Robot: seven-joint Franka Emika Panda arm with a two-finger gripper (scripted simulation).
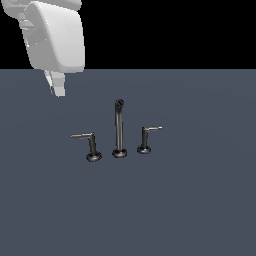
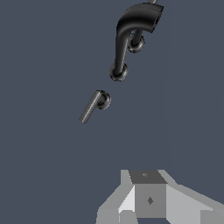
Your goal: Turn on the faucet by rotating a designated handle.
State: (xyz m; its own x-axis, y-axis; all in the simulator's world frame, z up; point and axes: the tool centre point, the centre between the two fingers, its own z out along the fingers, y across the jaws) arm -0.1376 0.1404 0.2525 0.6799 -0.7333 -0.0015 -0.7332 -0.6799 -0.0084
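The handle (image 1: 90, 142) stood left of centre in the exterior view, beside the spout (image 1: 119, 129), untouched. The gripper (image 1: 56, 85) hung well apart, upper left, holding nothing; finger spread undeterminable. All turning remained outstanding.

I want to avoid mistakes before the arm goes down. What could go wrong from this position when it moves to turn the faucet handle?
1. Wrong target: the gripper hangs high and apart from the faucet, and two similar levers flank the spout; the handle on the exterior view's left could be confused with the smaller handle.
2. The lever is thin, so a slightly offset descent may miss it.
3. The tall spout stands close beside it; a swing could hit it.
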